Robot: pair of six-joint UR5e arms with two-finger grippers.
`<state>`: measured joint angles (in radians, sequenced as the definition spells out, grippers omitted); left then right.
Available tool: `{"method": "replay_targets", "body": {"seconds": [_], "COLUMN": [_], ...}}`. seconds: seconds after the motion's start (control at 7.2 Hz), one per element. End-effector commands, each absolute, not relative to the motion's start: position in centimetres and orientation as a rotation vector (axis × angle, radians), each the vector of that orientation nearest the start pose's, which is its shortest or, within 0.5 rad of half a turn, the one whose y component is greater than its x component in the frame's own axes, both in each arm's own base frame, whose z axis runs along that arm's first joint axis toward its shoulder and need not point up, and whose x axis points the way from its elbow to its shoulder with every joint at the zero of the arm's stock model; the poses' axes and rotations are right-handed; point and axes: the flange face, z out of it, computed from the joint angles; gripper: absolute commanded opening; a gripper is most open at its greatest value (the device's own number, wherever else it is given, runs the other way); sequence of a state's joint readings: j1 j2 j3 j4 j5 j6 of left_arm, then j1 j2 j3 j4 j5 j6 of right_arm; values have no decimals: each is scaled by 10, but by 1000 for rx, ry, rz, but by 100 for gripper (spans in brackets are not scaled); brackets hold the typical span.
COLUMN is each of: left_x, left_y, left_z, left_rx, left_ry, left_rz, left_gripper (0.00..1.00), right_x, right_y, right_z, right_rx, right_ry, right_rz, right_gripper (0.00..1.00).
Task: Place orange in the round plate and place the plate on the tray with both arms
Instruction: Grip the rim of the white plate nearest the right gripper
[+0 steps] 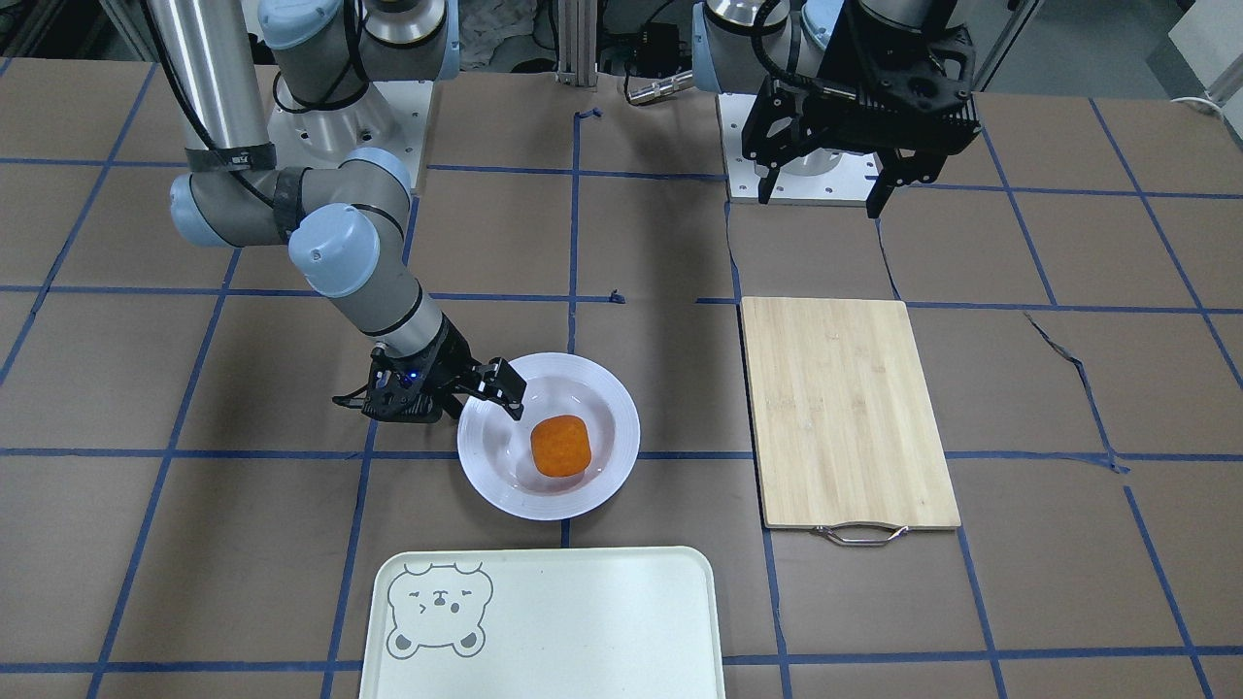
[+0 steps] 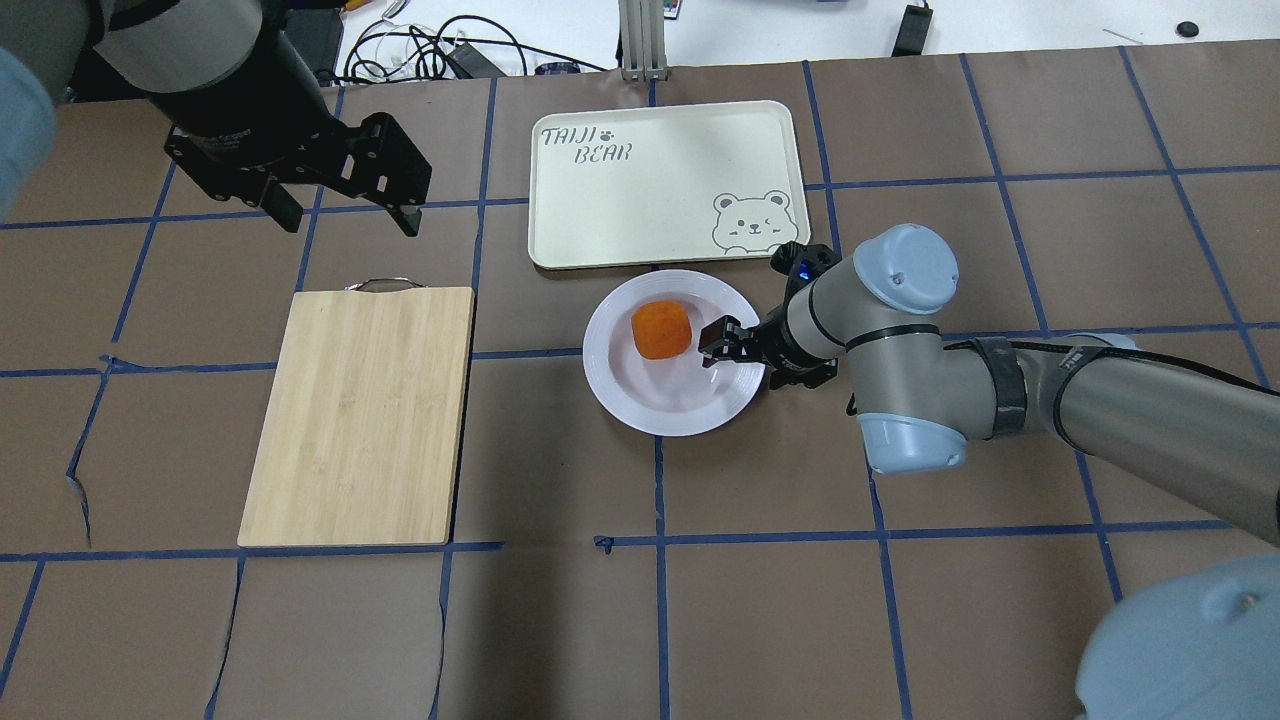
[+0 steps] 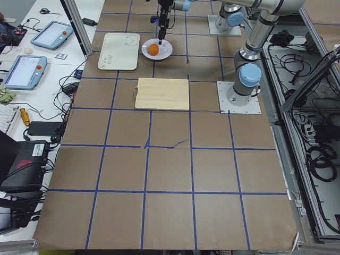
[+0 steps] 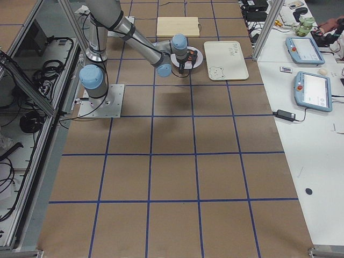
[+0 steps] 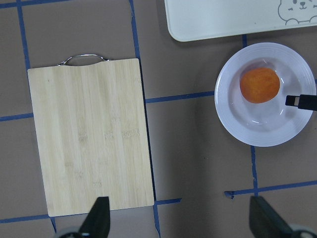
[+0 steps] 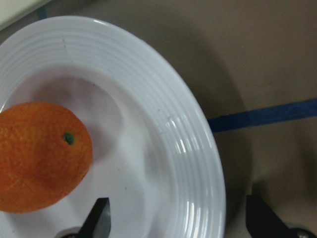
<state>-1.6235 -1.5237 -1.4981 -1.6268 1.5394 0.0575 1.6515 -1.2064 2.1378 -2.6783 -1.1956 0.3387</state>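
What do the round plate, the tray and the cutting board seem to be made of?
Round plate: glossy white, probably glazed ceramic, possibly melamine; sharp highlights on its ridged rim.
Tray: matte cream-green, likely plastic; moulded rounded corners, printed bear.
Cutting board: bamboo or light wood, matte; jointed strips and grain show.

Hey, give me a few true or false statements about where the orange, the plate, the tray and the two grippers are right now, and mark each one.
1. The orange lies in the round plate. True.
2. The round plate sits on the tray. False: it stands on the table, just short of the tray.
3. The right gripper is open, with one finger on each side of the plate's rim. True.
4. The left gripper grips the cutting board. False: it is open, holds nothing and is apart from the board.
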Motion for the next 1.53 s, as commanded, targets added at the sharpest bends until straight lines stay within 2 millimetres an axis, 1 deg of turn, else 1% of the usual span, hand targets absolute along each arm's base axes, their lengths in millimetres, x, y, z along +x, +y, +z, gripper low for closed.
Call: {"method": "replay_targets", "body": {"seconds": [0.0, 0.14, 0.28, 0.42, 0.56, 0.69, 0.97, 1.25, 1.39], "left_x": [-159, -160, -159, -159, -160, -160, -158, -158, -157], "left_y": [-468, -467, -468, -469, -468, -468, -469, -469, -468], "left_z": [540, 540, 540, 539, 540, 540, 540, 541, 543], "left_rx": [182, 184, 177, 172, 179, 179, 169, 169, 169], "left_ry": [3168, 3171, 3170, 3171, 3167, 3167, 3167, 3167, 3167], "left_rz": [-98, -93, -93, -90, -95, -95, -95, -98, -105], "left_gripper": [100, 100, 100, 100, 100, 100, 100, 100, 100], "right_x": [213, 213, 213, 213, 213, 214, 218, 219, 219], "right_y": [-481, -481, -481, -482, -482, -482, -484, -484, -489], "right_z": [168, 161, 153, 153, 155, 159, 164, 165, 172], "right_rx": [320, 326, 331, 336, 335, 330, 319, 363, 373], "right_ry": [2683, 2685, 2689, 2687, 2688, 2686, 2683, 2683, 2680], "right_rz": [-91, -76, -54, -58, -63, -75, -113, -109, -130], "right_gripper": [89, 85, 84, 73, 41, 24, 13, 7, 7]}}
